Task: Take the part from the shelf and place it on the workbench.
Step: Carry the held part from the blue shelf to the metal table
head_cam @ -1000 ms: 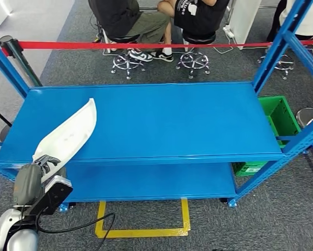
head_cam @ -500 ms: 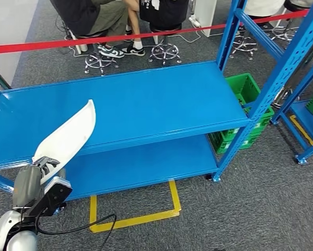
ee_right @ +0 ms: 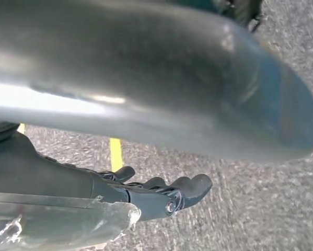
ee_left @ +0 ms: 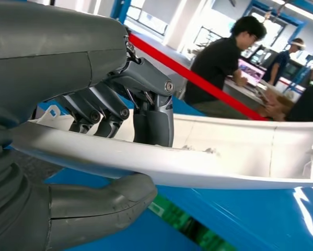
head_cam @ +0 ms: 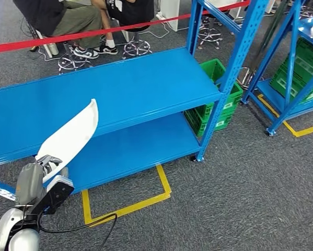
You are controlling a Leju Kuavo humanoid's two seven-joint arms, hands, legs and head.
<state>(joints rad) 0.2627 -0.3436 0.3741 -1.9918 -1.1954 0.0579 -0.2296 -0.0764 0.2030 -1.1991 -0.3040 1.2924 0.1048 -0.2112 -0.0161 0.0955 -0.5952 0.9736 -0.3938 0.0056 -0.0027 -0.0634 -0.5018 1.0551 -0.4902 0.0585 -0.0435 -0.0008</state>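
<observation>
Grey carpet now fills the right of the head view; the whole scene has swung sideways, so the robot is turning away from the blue shelf (head_cam: 107,94). Its left hand (head_cam: 44,170) pinches the white part (head_cam: 70,137) between thumb and fingers, clear of the shelf. The right hand (ee_right: 162,193) hangs with fingers loosely extended, holding nothing. Judging by this, pickup is done; carrying to the workbench remains.

The part (head_cam: 70,137) sits at 8 o'clock, held in the left robot hand (head_cam: 42,172) before the shelf (head_cam: 119,89); crates (head_cam: 218,99) lie at 2 o'clock, seated people (head_cam: 64,18) at 11.
</observation>
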